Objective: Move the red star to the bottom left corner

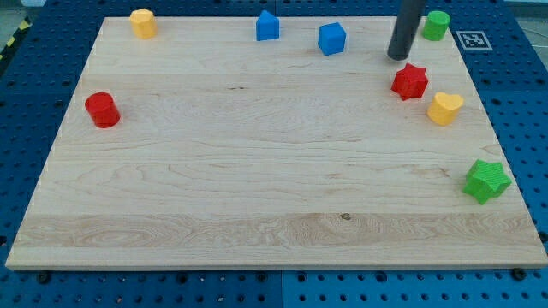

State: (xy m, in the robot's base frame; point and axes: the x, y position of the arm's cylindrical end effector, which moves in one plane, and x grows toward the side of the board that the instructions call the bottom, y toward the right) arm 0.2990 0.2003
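Observation:
The red star [410, 81] lies on the wooden board [257, 171] near the view's upper right. My tip [398, 56] is just above and slightly left of the star, a small gap away from it. The rod rises out of the view's top edge. The board's bottom left corner [26, 257] is far from the star.
A yellow heart [444, 109] lies just right of and below the red star. A green cylinder [437, 25] is at the top right, a green star [486, 180] at the right edge. A blue cube [331, 38], a blue block [268, 26], a yellow block [143, 23] and a red cylinder [103, 110] are also on the board.

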